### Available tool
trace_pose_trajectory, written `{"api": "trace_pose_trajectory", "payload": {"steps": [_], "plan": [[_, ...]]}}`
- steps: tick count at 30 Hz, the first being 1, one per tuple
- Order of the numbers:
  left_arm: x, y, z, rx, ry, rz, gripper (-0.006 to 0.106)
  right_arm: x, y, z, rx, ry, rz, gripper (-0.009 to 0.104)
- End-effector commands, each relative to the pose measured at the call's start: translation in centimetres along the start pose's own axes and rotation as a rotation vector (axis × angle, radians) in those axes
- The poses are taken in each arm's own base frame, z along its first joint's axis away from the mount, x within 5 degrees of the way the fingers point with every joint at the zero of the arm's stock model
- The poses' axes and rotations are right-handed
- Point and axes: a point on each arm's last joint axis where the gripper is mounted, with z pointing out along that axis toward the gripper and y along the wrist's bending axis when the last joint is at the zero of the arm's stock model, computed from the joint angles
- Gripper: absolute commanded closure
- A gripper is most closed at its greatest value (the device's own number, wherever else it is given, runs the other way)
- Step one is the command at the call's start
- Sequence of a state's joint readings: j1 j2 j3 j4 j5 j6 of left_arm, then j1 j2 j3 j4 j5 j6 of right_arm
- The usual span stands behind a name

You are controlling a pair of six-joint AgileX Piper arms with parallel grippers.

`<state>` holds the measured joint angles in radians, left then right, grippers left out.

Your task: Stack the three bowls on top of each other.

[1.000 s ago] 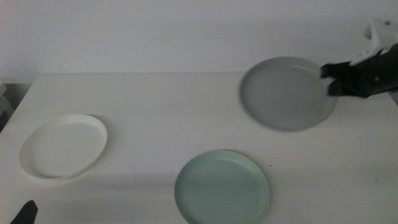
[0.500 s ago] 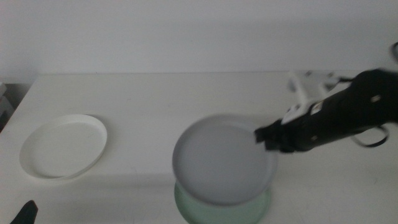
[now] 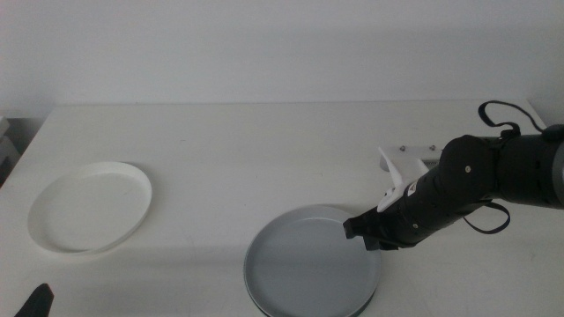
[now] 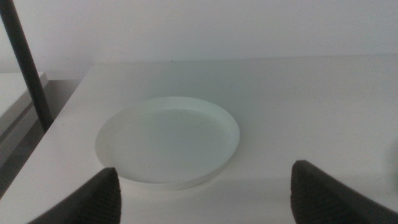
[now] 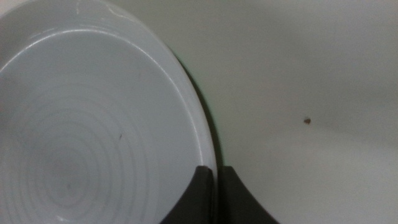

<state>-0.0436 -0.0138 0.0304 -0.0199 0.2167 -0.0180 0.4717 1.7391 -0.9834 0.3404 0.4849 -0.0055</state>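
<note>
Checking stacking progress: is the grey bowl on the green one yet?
Yes: the grey bowl sits on the green bowl, only a green sliver showing. The right gripper grips its rim.

Dim, even, greyish light; no glare in any view.

The flat white surface point(image 3: 229, 150) carries only soft, faint shadows, one under the shallow round white dish point(image 3: 90, 207). The middle view looks sharp. The right wrist view is close and perhaps slightly soft; the left wrist view's dark pincer point(image 4: 205, 193) looks blurred.
</note>
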Motion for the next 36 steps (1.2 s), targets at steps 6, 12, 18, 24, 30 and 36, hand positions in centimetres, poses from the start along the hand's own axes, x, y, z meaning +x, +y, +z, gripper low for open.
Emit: {"api": "trace_pose_trajectory", "payload": {"steps": [6, 12, 18, 24, 30, 36], "plan": [[-0.9, 0.0, -0.2, 0.006, -0.093, -0.010, -0.004, -0.9, 0.5, -1.2, -0.016, -0.055, -0.033, 0.086], [-0.9, 0.0, -0.2, 0.006, -0.093, -0.010, -0.004, -1.1, 1.1, -3.7, -0.043, -0.111, -0.047, 0.052], [-0.9, 0.0, -0.2, 0.006, -0.093, -0.010, -0.004, -0.3, 2.4, -13.7, -0.101, -0.330, -0.206, 0.037], [-0.9, 0.0, -0.2, 0.006, -0.093, -0.010, -0.004, 3.6, 2.9, -21.8, -0.137, -0.484, -0.372, 0.039], [-0.9, 0.0, -0.2, 0.006, -0.093, -0.010, -0.004, 9.1, 2.7, -27.0, -0.191, -0.663, -0.502, 0.041], [-0.9, 0.0, -0.2, 0.006, -0.093, -0.010, -0.004, 11.8, 2.3, -28.5, -0.212, -0.749, -0.513, 0.041]]}}
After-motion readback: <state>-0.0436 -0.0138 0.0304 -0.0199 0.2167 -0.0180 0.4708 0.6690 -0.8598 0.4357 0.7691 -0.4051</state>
